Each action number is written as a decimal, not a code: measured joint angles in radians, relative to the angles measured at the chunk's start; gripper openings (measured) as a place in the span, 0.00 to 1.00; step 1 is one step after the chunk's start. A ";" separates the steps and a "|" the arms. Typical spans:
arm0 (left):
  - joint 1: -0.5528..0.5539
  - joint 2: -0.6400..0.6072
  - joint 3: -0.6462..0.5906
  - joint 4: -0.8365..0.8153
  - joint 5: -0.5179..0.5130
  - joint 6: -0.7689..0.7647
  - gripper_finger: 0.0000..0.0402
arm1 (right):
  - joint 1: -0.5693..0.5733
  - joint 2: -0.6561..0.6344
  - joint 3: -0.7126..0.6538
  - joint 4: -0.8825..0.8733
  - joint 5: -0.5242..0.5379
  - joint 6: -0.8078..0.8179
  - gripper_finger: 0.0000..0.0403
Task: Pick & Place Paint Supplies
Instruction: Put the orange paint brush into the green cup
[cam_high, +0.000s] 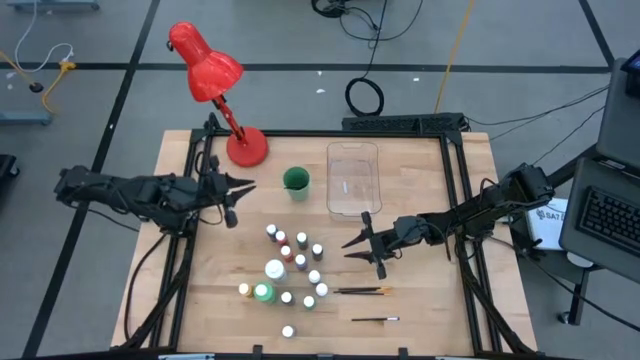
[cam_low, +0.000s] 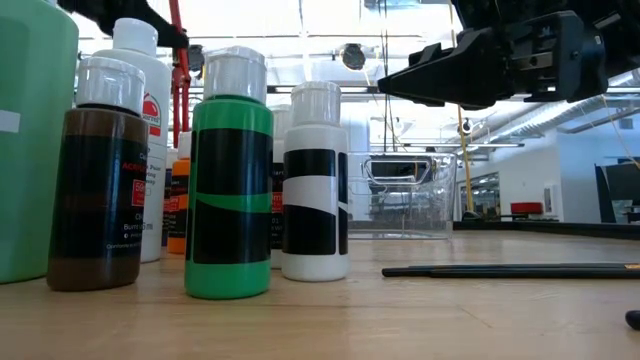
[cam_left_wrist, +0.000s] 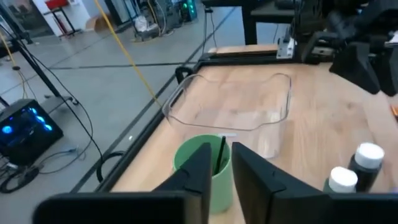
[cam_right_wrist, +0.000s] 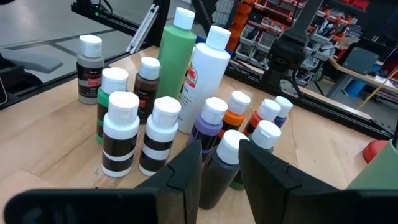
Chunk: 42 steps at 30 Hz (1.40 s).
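High view, right hand (cam_high: 357, 247) open beside paint bottles (cam_high: 290, 266)

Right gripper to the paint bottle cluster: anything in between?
Nothing: in the high view, only bare wood separates the right gripper from the nearest small paint bottles. Jaws are open.

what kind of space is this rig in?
Likely a robotics lab or workshop. The wooden table stands on a concrete floor with loose cables; the right wrist view shows shelving with parts bins, and the left wrist view a lit computer tower.
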 joint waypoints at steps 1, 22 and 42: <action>0.000 -0.011 -0.027 0.034 -0.003 0.004 0.08 | 0.000 0.000 0.000 0.004 0.000 0.000 0.25; 0.190 -0.160 -0.467 0.586 0.215 -0.009 0.00 | 0.000 0.000 0.000 0.013 -0.001 -0.007 0.25; 0.193 -0.158 -0.532 0.661 0.244 -0.014 0.00 | 0.000 0.000 0.000 0.016 -0.001 -0.007 0.25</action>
